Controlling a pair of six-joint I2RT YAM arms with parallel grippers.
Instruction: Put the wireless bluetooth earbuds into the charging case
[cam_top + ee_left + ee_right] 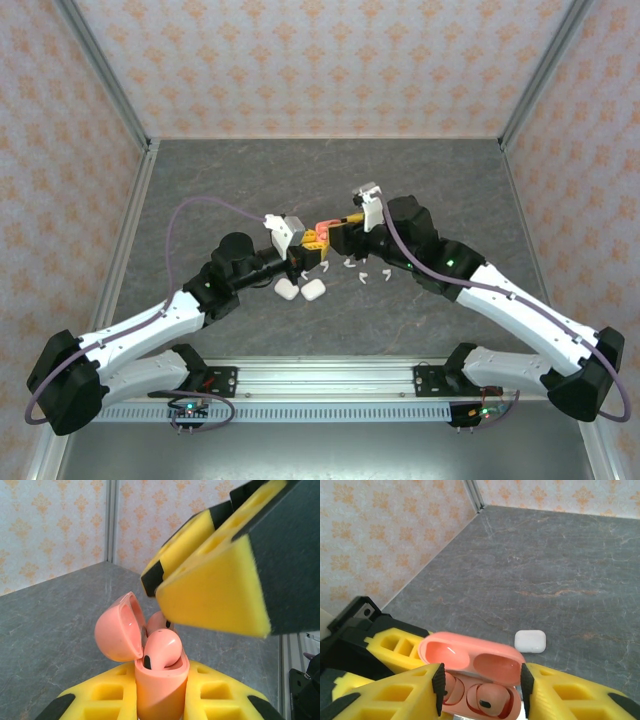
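Left wrist view, nearest first: the left claw (161,702) is clamped on the base of the coral charging case (162,687). Its yellow fingers (107,692) press both flanks, and the lid stands hinged open to the left. One of the coral earbuds (162,649) sits in the near well with its rounded head above the rim, and the other shows just behind it. Just above and to the right hangs the right claw (156,592), apart from the case. Bare grey table (55,615) runs from there to the patterned wall. The right wrist view shows what that one hides. The right claw's fingers (395,695) stand parted and grip nothing, and the open case lies just beyond the gap with both earbuds lying in its wells. Farther off, a white case (530,641) lies on the table, with free surface reaching to the wall corner. The top view adds the clutter on the near side of the claws. White earbuds (365,272) are scattered under the right claw, and two white cases lie side by side beneath the left claw. Beyond and beside both claws the table is open up to the metal frame posts (105,70) at the walls.
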